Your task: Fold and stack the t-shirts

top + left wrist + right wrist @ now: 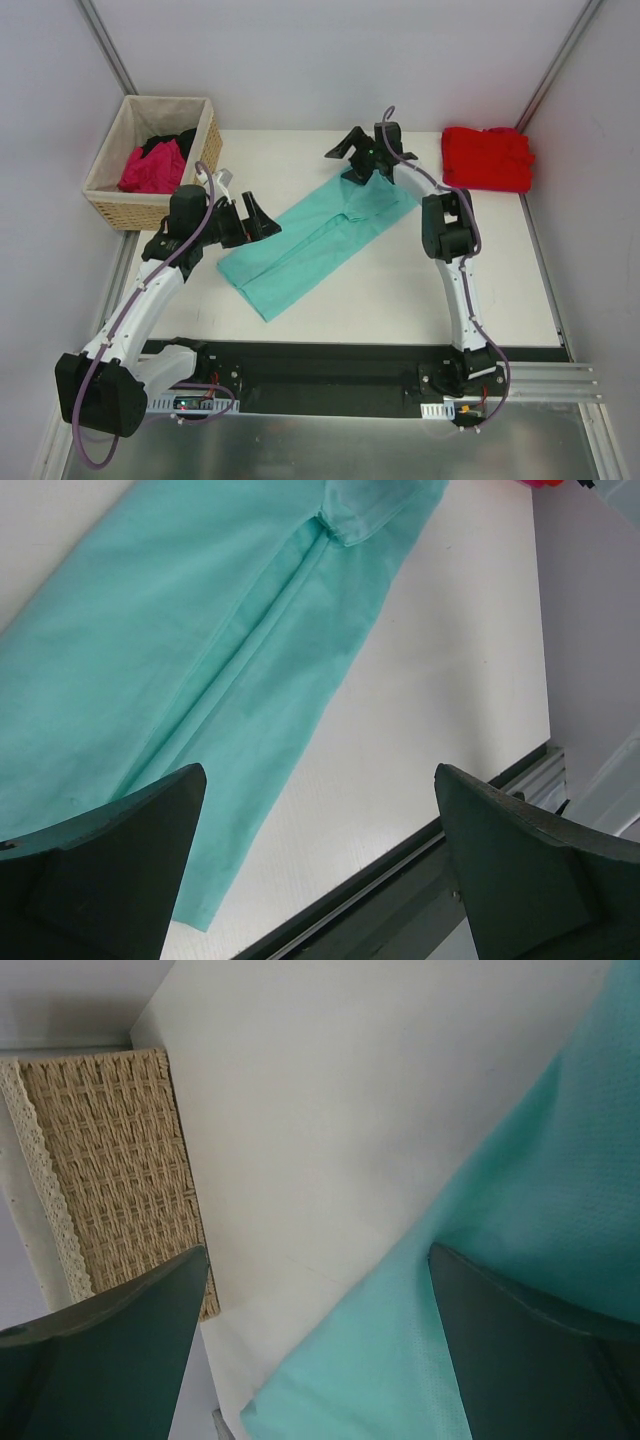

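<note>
A teal t-shirt [318, 240] lies folded into a long strip, slanting across the middle of the white table [420, 290]. A red t-shirt [488, 157] sits folded at the table's back right. My left gripper [262, 220] hovers open above the strip's near left end, nothing between its fingers; its wrist view shows the teal t-shirt [190, 650] below. My right gripper [352, 158] hangs open over the strip's far right end, also empty, with the teal t-shirt [500, 1290] under it. Magenta and black t-shirts [152, 166] lie in the basket.
A woven tan basket [150, 205] with beige lining stands on the table's back left corner; the basket [120, 1160] also shows in the right wrist view. A black rail [330, 362] runs along the near edge. Grey walls close in on both sides.
</note>
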